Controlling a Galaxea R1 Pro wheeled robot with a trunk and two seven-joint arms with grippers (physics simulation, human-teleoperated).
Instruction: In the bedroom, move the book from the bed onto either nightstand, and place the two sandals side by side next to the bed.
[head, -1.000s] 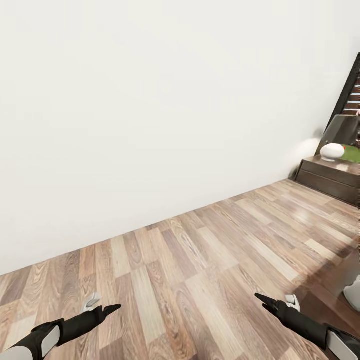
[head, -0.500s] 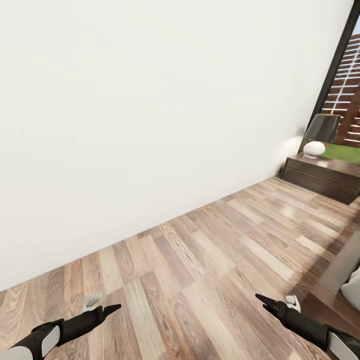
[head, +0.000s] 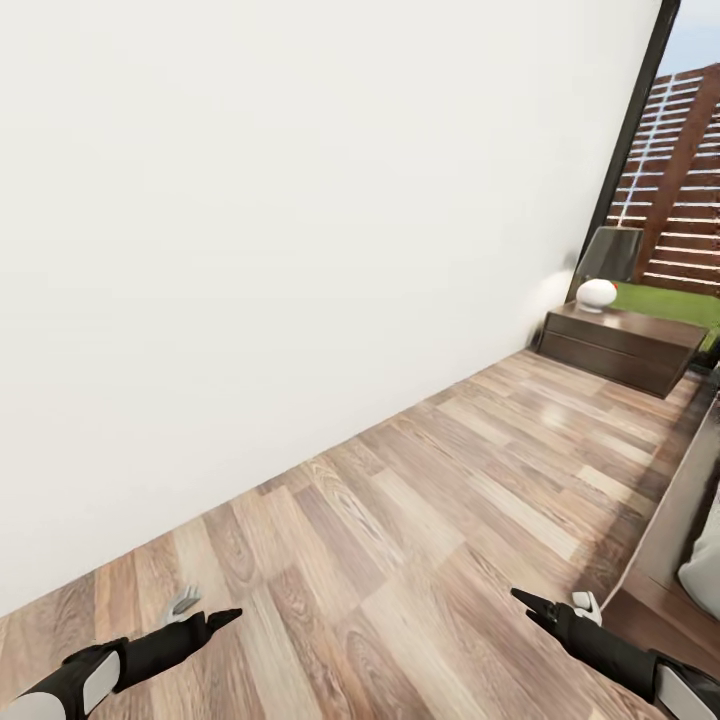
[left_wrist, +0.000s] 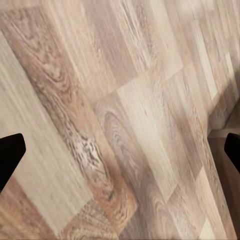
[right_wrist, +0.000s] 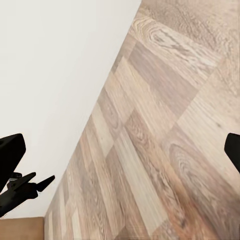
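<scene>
Both the left gripper (head: 200, 612) and right gripper (head: 560, 602) hang spread and empty; driving toward the nightstand (head: 620, 345) risks clipping the bed (head: 680, 500) (close alongside)

bare wood floor (head: 400, 520) lies open ahead; the white wall (head: 250, 220) bounds it, nightstand (head: 620, 345) blocks the far corner.

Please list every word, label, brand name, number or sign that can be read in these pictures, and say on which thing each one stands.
None: no view carries any text.
The white wall, the wood-plank floor, the nightstand, the lamp on it and the slatted fence outside the window are all plain, without any lettering.
</scene>
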